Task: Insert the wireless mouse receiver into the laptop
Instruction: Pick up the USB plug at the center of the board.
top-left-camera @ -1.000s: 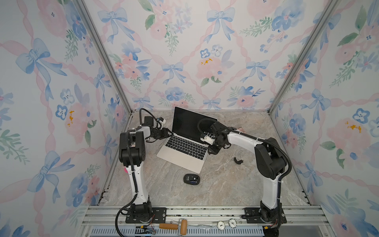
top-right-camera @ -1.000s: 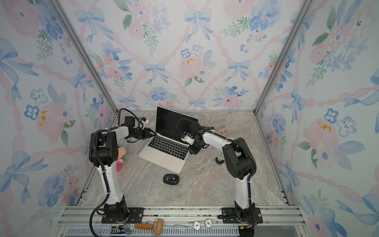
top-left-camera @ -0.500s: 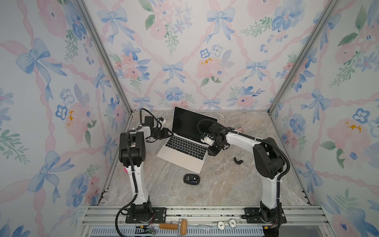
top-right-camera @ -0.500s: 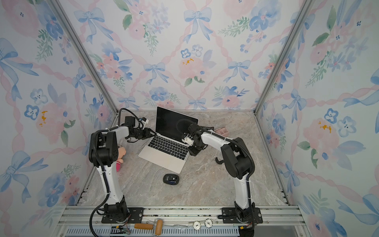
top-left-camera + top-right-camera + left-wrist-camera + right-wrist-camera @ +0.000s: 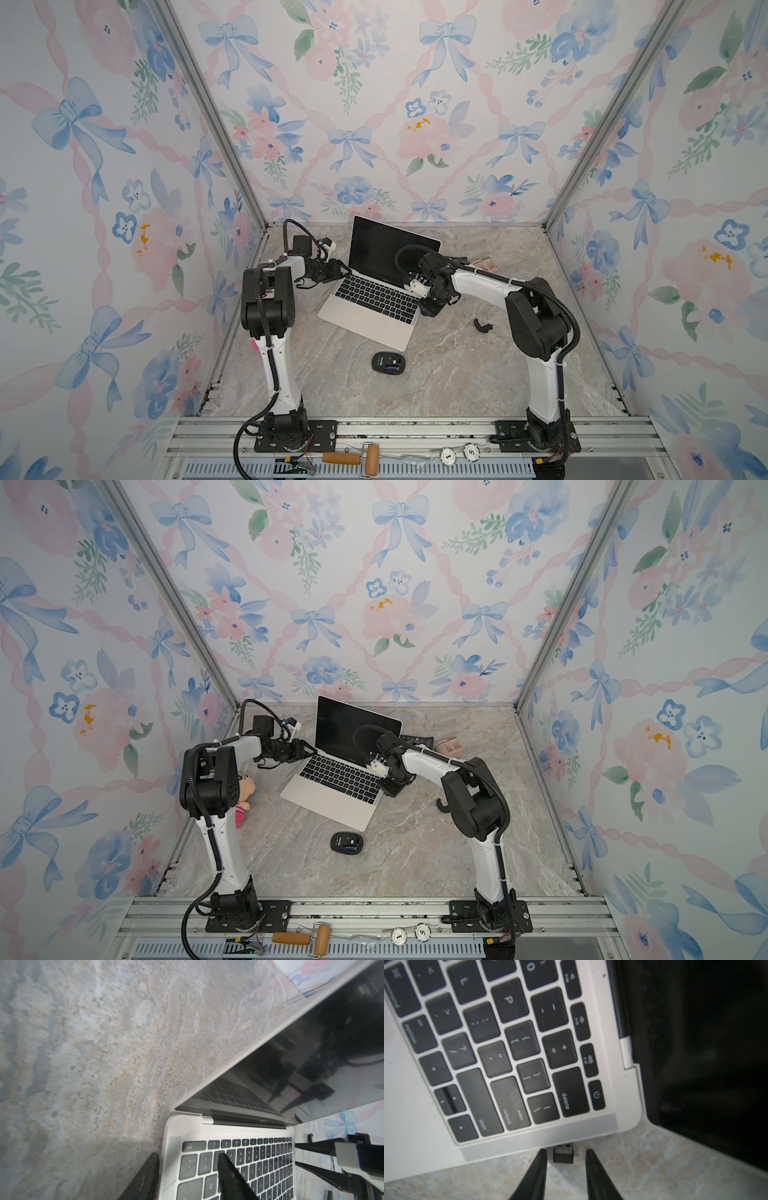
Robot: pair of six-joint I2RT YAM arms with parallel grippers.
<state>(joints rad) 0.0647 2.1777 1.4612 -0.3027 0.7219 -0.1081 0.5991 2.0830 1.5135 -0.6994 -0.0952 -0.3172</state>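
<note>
Right claw (image 5: pixel 566 1150), in the right wrist view, stands spread, its fingers (image 5: pixel 536 1174) on either side of the wireless mouse receiver (image 5: pixel 563 1155) and not pinching it: one tip is just beside the cap, the other a little apart. The receiver sticks out of the side edge of the laptop (image 5: pixel 623 1095), near the hinge corner; how deep it sits I cannot tell. I judge it light, stiff and smooth, with little to hold. So the grip belongs on the two flat sides of the black cap, and the push straight along the port, else it tilts or slips.

In the left wrist view the left claw (image 5: pixel 188 1154) straddles the opposite side edge, one finger over the keys, one beside it over the tabletop (image 5: pixel 83 1064); if it clamps I cannot tell.

In both top views the laptop stands askew near the tabletop's back edge, toward its back left corner, a claw at each side; the receiver is too small to see.
</note>
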